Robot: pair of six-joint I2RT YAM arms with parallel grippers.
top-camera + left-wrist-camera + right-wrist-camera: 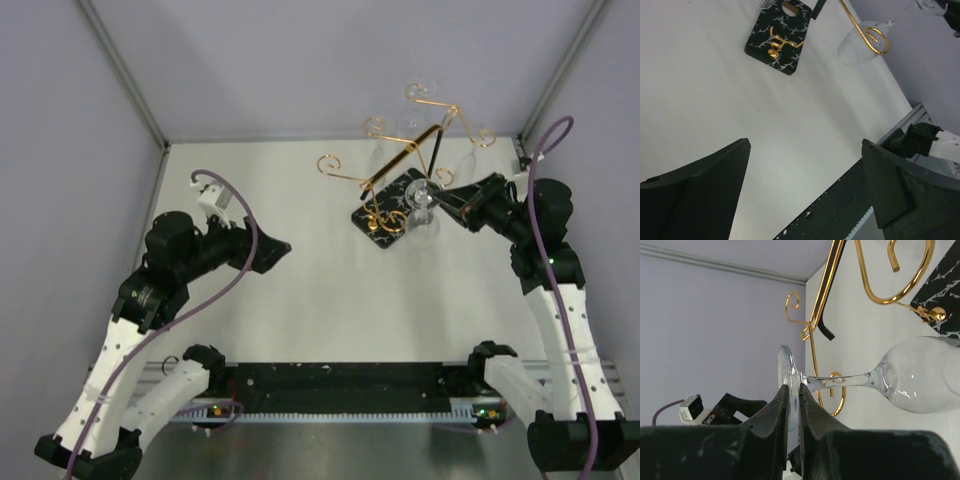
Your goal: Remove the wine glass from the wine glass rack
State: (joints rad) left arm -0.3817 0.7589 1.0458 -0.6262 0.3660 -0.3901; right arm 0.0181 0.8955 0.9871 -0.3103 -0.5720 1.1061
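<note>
Wine glass [920, 375]: upside down, foot pinched in right claw [794, 396], bowl just beside wine glass rack [390, 205] base
Right claw: nearly closed on the glass foot
Left claw [805, 145]: wide open, empty, above desk [330, 300]
Rack: upright on desk

At the counter's [320, 310] one o'clock stands the gold wire, black-based rack [388, 216], a clear wine glass [422, 222] at its three o'clock.
</note>
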